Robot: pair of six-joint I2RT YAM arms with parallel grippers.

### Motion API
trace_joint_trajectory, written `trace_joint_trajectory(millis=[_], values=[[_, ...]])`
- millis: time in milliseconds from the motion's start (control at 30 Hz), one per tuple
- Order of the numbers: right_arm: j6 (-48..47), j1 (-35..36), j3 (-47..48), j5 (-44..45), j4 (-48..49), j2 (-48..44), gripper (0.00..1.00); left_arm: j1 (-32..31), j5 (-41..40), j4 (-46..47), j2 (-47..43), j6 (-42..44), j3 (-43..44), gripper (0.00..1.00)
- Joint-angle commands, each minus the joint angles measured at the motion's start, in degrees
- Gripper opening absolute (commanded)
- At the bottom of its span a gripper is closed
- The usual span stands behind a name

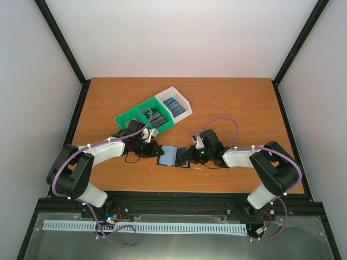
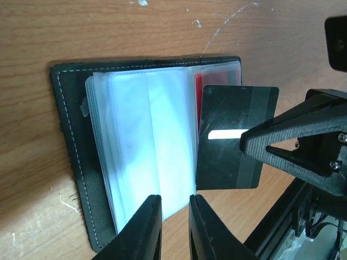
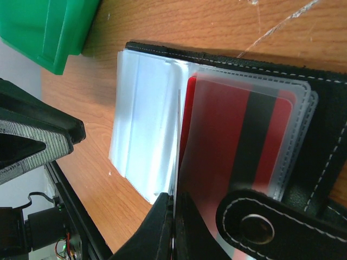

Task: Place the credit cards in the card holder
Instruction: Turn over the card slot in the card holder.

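Card holder (image 2: pixel 70 135): lying open on the table (image 2: pixel 162 32) between both grippers, one red credit card (image 3: pixel 217 146) sleeved. Dark credit card (image 2: pixel 227 146): clamped in the right gripper (image 3: pixel 174 214) over the sleeves. Left gripper (image 2: pixel 174 227): jaws slightly parted at the sleeves' edge, not clamped
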Motion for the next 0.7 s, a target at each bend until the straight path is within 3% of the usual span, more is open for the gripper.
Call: trace_joint_trajectory(millis=[0,100,200,300,667], values=[[-1.03,-0.3,0.6,0.89,0.42,-0.77,0.03,-0.37,0.55,-1.28,-0.29,3.47,1.92,0.17],[-0.95,-0.26,0.68,0.79,0.5,-0.7,0.03,-0.35,0.09,-1.04,0.47,2.74,1.68,0.18],[-0.98,-0.29,0.69,0.81,0.53,-0.65,0.03,-0.37,-3.27,-2.11,1.55,1.43,1.38,0.26],[-0.94,-0.27,0.78,0.78,0.52,-0.44,0.03,-0.37,-1.69,-1.06,2.76,0.29,0.42,0.3],[-0.69,-0.22,1.04,0.46,0.97,0.27,0.03,-0.37,-1.89,-1.36,3.57,0.08,-0.52,0.27]])
